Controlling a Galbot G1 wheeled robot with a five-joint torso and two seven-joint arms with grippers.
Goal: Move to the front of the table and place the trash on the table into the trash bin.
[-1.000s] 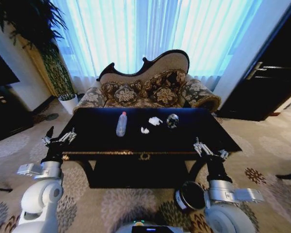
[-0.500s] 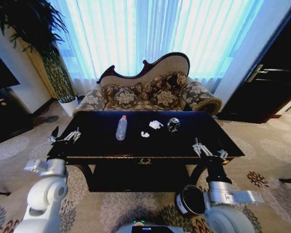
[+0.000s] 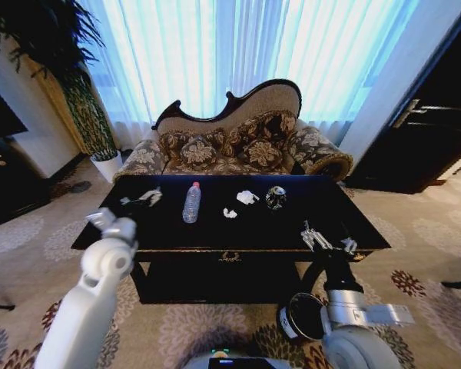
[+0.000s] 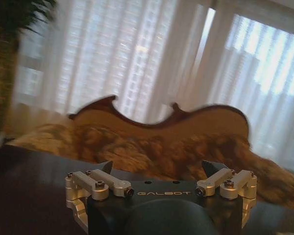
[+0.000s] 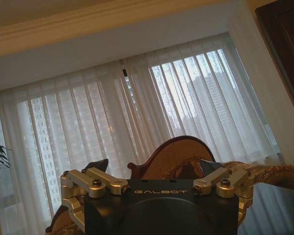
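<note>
I see my right gripper (image 5: 156, 167) with its jaws spread apart and nothing between them. Beyond it stands a sofa (image 5: 179, 155) with a carved dark backrest, in front of sheer white curtains (image 5: 108, 132) over bright windows.

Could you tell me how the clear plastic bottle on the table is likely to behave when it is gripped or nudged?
The bottle lies on its side on the glossy table, so a nudge would probably roll or slide it. It looks clear and empty, likely light and squashable.
</note>
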